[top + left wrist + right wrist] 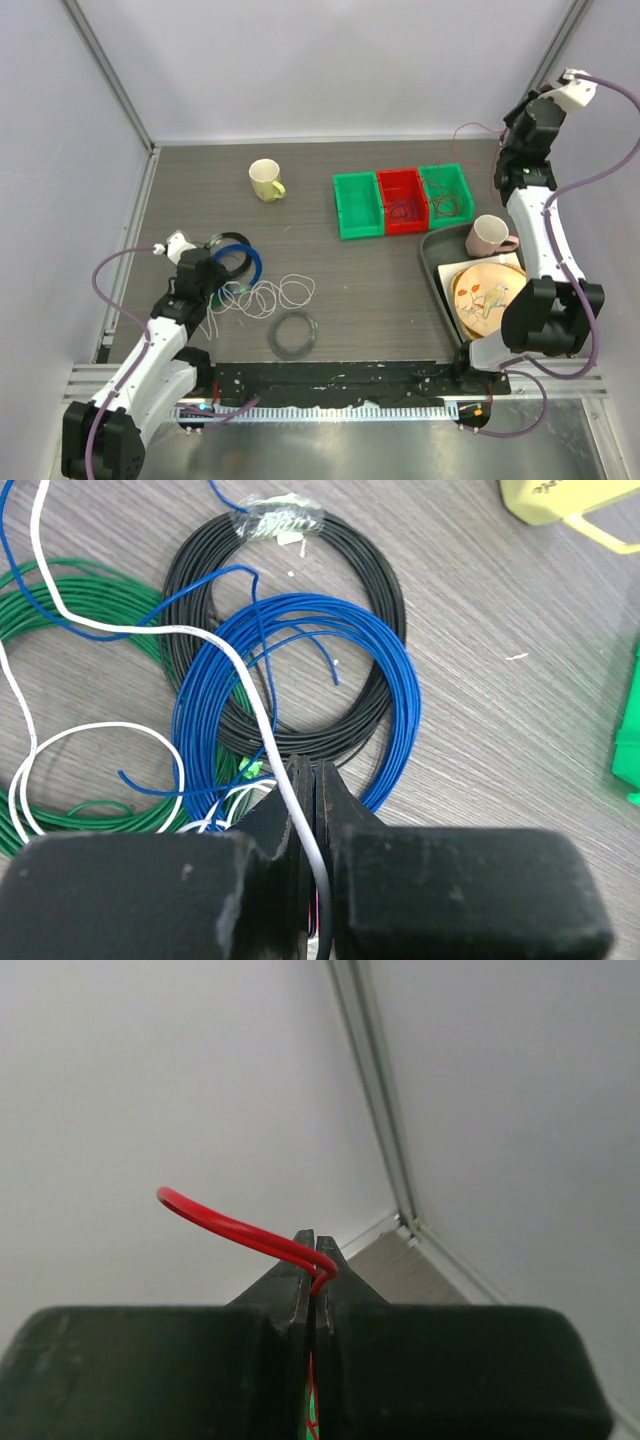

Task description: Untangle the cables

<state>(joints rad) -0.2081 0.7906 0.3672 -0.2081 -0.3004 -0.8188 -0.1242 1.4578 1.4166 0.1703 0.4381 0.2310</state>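
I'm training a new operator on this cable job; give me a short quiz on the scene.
1. True or false: the left tool is shut on a white cable.
2. Which colour is the cable pinched in the right tool? A blue, B red, C green.
3. How many bins stand in the row near the pink mug?
Key: 1 true; 2 B; 3 three.

My claw (313, 780) is pinched closed on a white cable (160, 629), which runs up and left across the blue coil (402, 710). That coil overlaps a black coil (385, 580). A green coil (90, 590) lies to the left on the grey surface (500, 730).
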